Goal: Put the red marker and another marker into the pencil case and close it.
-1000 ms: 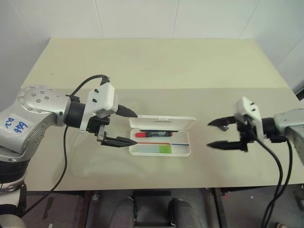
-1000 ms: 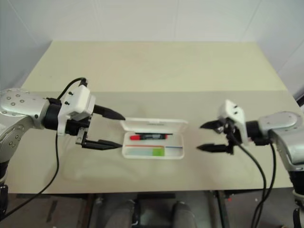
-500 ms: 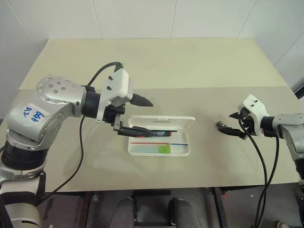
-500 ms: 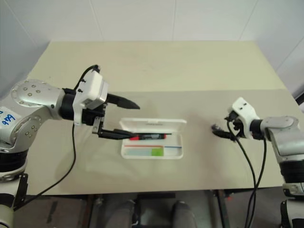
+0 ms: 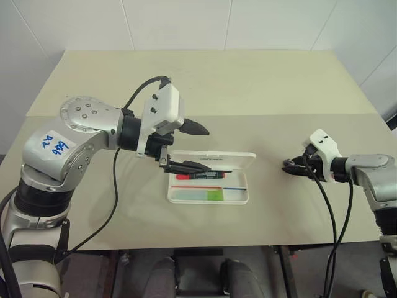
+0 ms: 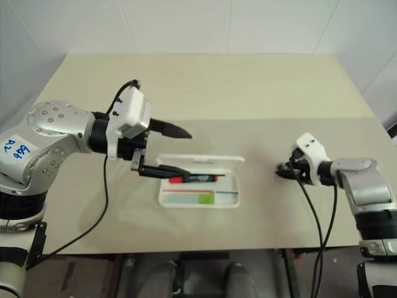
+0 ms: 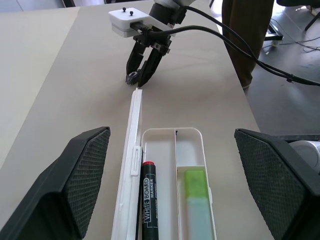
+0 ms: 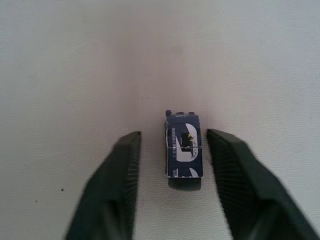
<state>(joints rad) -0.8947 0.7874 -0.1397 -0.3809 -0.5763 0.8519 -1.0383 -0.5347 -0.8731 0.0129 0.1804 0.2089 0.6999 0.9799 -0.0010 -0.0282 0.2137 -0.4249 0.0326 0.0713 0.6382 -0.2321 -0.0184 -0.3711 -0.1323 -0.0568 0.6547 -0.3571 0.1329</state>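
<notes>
The pencil case (image 5: 208,185) lies open in the middle of the surface (image 5: 205,87), its lid (image 5: 214,159) folded back. Two things lie inside it: the red marker (image 7: 146,197) in the part next to the lid, and a small flat green block in the other part. The left gripper (image 5: 192,148) hovers over the left end of the case with its fingers (image 7: 75,180) wide apart, holding nothing. Well off to the right, the right gripper (image 5: 291,166) is low by the surface. Between its fingers (image 8: 117,185) lies one small dark block (image 8: 183,149); the fingers stand close to it, maybe not touching.
</notes>
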